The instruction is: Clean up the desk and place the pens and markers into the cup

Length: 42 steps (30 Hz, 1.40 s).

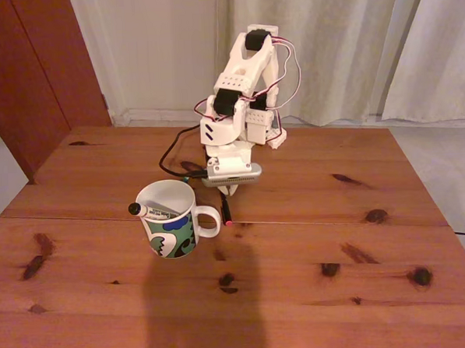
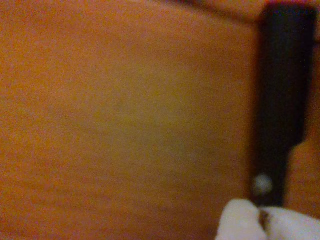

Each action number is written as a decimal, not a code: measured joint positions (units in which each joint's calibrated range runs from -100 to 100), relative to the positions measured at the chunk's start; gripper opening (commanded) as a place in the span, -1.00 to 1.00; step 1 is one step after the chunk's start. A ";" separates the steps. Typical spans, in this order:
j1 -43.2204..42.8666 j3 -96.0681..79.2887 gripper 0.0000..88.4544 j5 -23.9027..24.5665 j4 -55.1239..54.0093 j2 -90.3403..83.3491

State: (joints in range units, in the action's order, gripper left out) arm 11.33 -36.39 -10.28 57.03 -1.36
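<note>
We have the claw (image 1: 232,189) down at the bench (image 1: 317,294), right over the black pen (image 1: 226,209) beside the cup (image 1: 171,220); its jaws are shut. A marker (image 1: 141,211) sits in the cup. Closing off-centre could roll the pen away.

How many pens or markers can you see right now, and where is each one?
2. A white marker with a black cap leans in the cup. A thin black pen lies on the desk under the gripper. Others may be hidden inside the cup.
</note>
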 measured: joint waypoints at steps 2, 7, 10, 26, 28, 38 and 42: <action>0.81 -2.21 -0.97 0.00 -1.74 0.00; 0.59 -8.75 -0.98 0.00 -7.63 -2.71; 1.10 -10.28 -0.98 0.00 -8.30 -5.17; 4.40 -4.08 -0.98 -2.69 1.24 -7.37; 4.55 -4.08 -0.98 -2.93 1.49 -7.37; 5.21 -4.08 -0.81 -2.93 1.49 -7.37; 5.21 -4.08 -0.70 -2.98 1.49 -7.37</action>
State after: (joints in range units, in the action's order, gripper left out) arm 16.54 -40.47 -13.26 58.52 -8.73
